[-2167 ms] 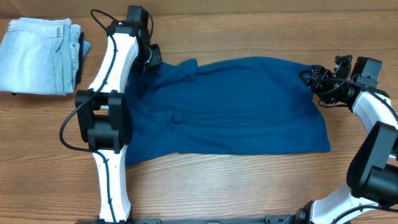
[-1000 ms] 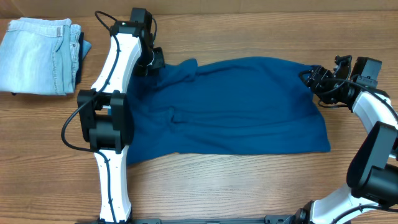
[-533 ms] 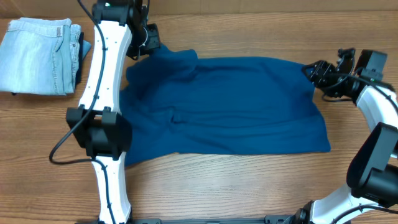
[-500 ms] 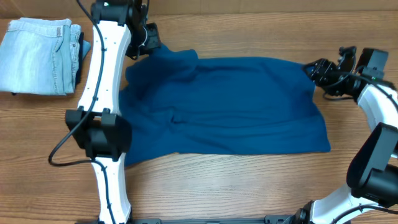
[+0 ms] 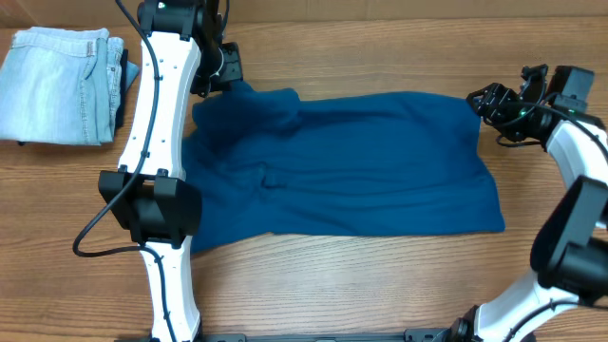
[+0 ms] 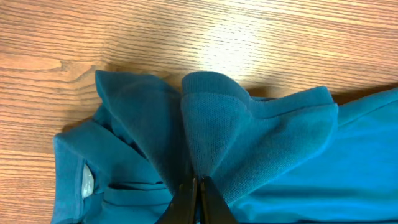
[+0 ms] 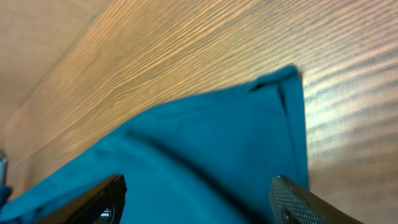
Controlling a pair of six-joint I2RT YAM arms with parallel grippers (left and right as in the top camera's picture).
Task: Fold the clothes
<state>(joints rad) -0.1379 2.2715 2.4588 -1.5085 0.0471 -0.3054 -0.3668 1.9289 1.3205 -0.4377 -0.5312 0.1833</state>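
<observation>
**Teal polo pinched at its collar end, open jaws over its hem corner**

A wood-grain table [image 5: 380, 285] fills the overhead view. On it a deep teal-blue polo shirt [image 5: 361, 171] lies spread lengthwise and wrinkled, mostly flat.

At the shirt's collar end, the left gripper [image 5: 226, 68] is clamped tight on the fabric. In the left wrist view its fingers [image 6: 198, 193] meet with no gap on a raised fold of knit. That fold stands up in a rounded peak just beside the collar [image 6: 109, 134], and the pale neck label [image 6: 87, 182] shows next to it.

At the shirt's opposite end, the right gripper [image 5: 494, 100] sits by the far hem corner. In the right wrist view its fingers [image 7: 196, 186] stand wide apart with nothing gripped. The shirt's corner [image 7: 283, 81] lies flat on the wood beneath and between them.

Folded pale denim jeans [image 5: 62, 85] rest well apart from the shirt, beyond its collar end.
</observation>
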